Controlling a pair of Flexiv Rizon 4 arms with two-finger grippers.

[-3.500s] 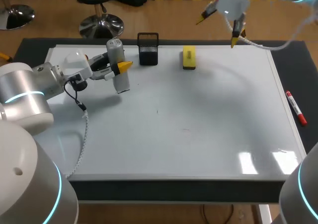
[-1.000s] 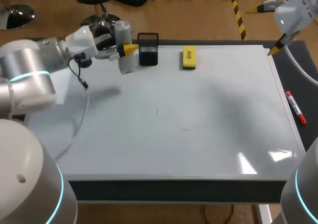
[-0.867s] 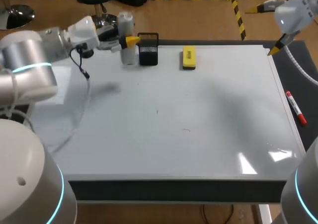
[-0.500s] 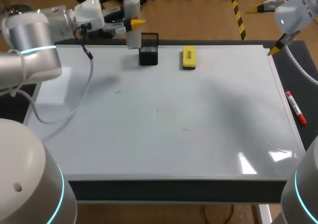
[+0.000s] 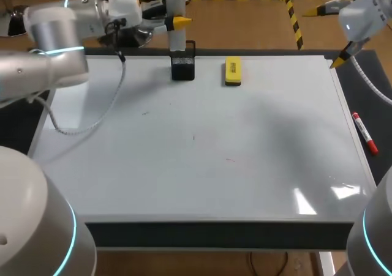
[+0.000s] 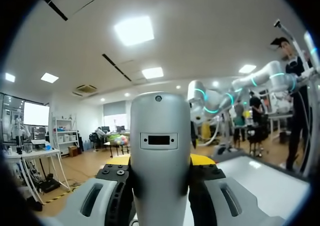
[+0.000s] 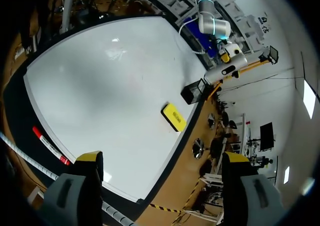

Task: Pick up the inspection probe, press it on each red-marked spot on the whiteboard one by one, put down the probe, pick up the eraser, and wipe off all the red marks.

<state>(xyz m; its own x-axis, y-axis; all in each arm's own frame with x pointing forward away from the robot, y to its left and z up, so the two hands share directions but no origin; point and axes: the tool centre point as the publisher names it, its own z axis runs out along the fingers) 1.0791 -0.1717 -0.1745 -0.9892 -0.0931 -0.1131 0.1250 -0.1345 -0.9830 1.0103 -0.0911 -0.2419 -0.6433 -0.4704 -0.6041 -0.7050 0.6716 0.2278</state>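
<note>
A black-topped table (image 5: 214,234) stands on brown wooden floor (image 5: 245,25).

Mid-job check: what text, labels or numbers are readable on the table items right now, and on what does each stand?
Nothing can be read as it stands.
Eraser: dark print on its yellow top, too small to read.
Red marker: pale label band, print too blurred to read.
Inspection probe: a dark rectangular window, no characters legible.
Whiteboard: only a few faint small strokes, no words or numbers.
</note>
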